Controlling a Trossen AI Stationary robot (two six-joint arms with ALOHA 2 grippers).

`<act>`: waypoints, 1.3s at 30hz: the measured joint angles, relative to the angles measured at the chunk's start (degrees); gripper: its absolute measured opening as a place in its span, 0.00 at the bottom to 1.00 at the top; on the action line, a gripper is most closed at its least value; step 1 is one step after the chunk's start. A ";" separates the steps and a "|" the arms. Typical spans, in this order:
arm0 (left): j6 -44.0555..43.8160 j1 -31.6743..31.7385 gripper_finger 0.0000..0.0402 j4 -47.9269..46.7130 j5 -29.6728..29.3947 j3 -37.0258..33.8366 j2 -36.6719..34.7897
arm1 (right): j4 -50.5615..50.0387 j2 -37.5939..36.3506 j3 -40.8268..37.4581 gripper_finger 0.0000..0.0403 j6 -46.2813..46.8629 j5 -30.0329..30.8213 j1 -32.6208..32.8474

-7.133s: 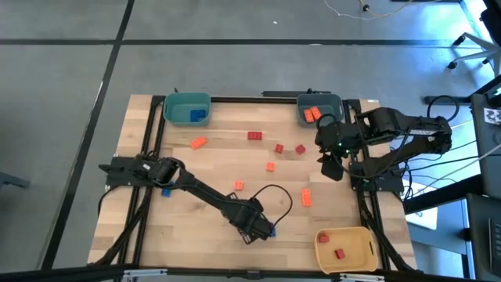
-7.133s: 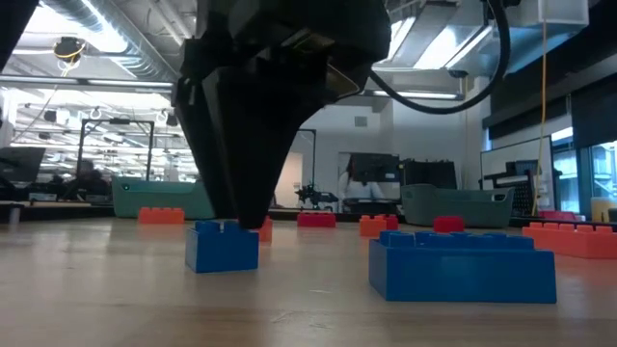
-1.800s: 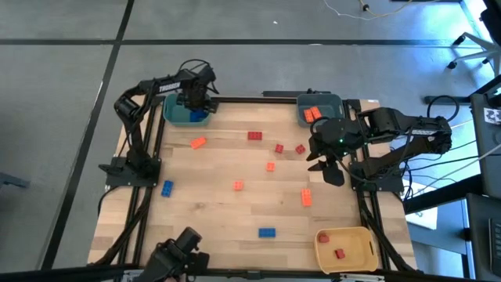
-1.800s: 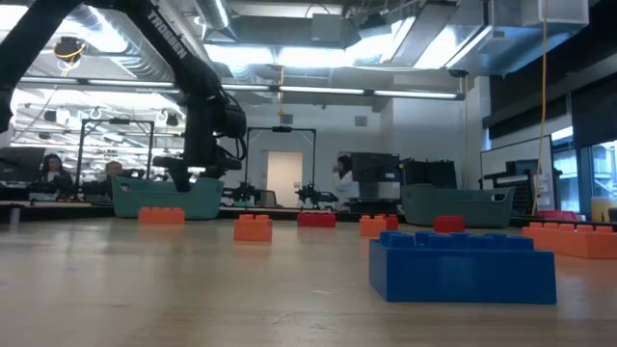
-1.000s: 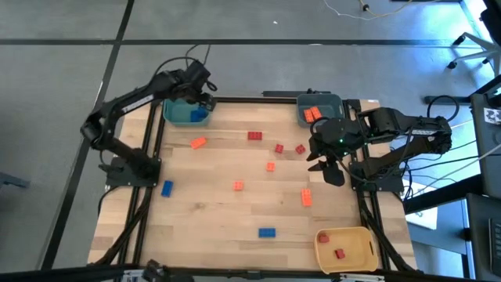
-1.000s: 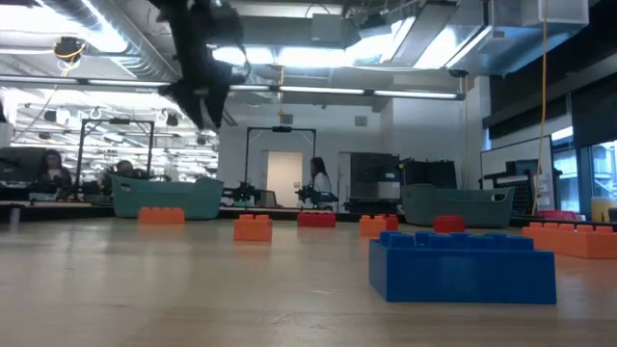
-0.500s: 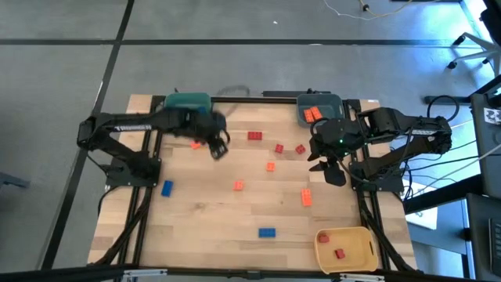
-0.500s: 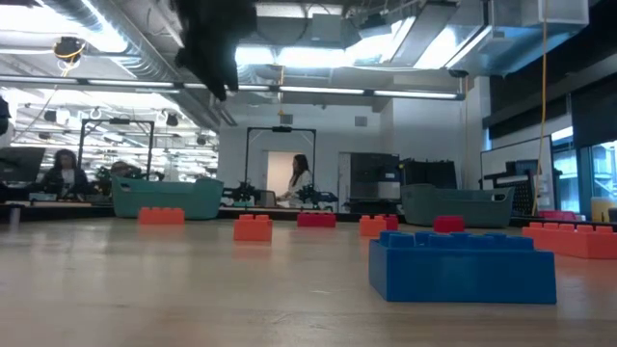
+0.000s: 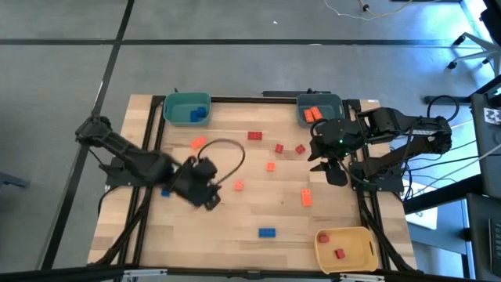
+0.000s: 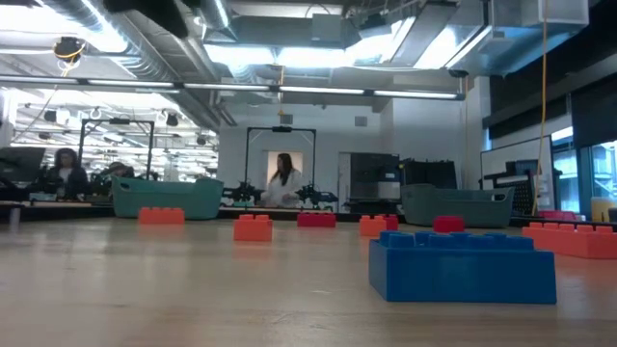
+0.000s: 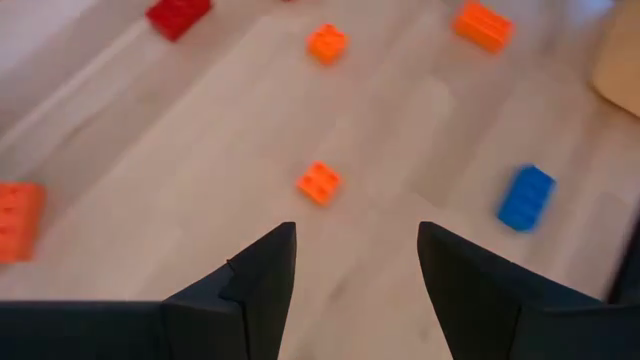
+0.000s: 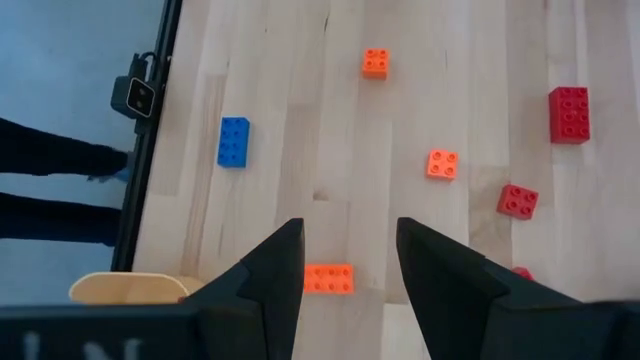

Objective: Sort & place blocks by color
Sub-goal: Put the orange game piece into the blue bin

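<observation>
Swung away from the teal bin [image 9: 187,109] w/ the blue blocks in it, the left end effector [image 9: 205,192] now hangs over mid-table, fingers apart and empty, likely lining up its next pick. An orange block [image 11: 319,183] sits just ahead of its fingers; a blue block [image 11: 525,197] lies farther off, near the table's front edge. Right end effector [image 9: 329,166] has shifted only a little: it hovers by the right edge of the table [image 9: 235,227], fingers apart, nothing held, probably waiting its turn. An orange block [image 12: 329,278] lies right below it. Sorting looks partly done: orange blocks in the grey-blue bin [image 9: 319,108], red ones in the yellow bin [image 9: 346,247], each bin taking one colour. Several red and orange blocks are loose mid-table, plus another blue block [image 9: 166,190] beside the left arm's base. A person stands far back in the room.
</observation>
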 joint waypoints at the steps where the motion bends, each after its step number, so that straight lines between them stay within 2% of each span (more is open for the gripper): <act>1: -0.66 -1.70 0.51 0.02 -0.55 0.00 0.00 | 0.06 0.00 0.00 0.40 0.52 0.00 0.00; 6: -1.28 -6.41 0.51 -0.45 -1.73 0.00 0.00 | 1.53 0.04 0.00 0.40 3.17 0.03 0.00; 11: -1.23 -7.81 0.51 -2.05 -1.92 0.00 0.00 | 1.51 0.52 0.00 0.40 11.13 0.03 0.02; 15: -1.46 -7.81 0.51 -5.18 -1.98 0.00 0.00 | 1.20 1.19 -0.02 0.40 23.07 2.44 0.04; 20: -1.47 -7.10 0.51 -8.24 -2.04 0.00 0.00 | 1.18 3.46 -0.02 0.40 42.31 8.96 -0.13; 23: -1.47 -7.10 0.51 -10.05 -2.08 0.00 0.00 | 0.29 5.52 -0.02 0.40 52.92 9.47 -0.17; 26: -1.44 -7.11 0.51 -10.86 -2.04 0.00 0.00 | -2.40 7.73 -0.02 0.40 58.52 7.58 -0.01; 30: -1.48 -7.10 0.51 -10.82 -2.10 0.00 0.00 | -10.37 11.45 -0.02 0.38 61.05 3.62 1.26; 33: -1.50 -7.10 0.51 -10.79 -2.17 0.00 0.00 | -15.25 14.19 -0.02 0.37 62.17 3.90 2.31; 39: -4.55 -7.10 0.51 -10.73 -2.19 0.00 0.00 | -13.82 19.25 -0.02 0.36 64.31 1.24 3.22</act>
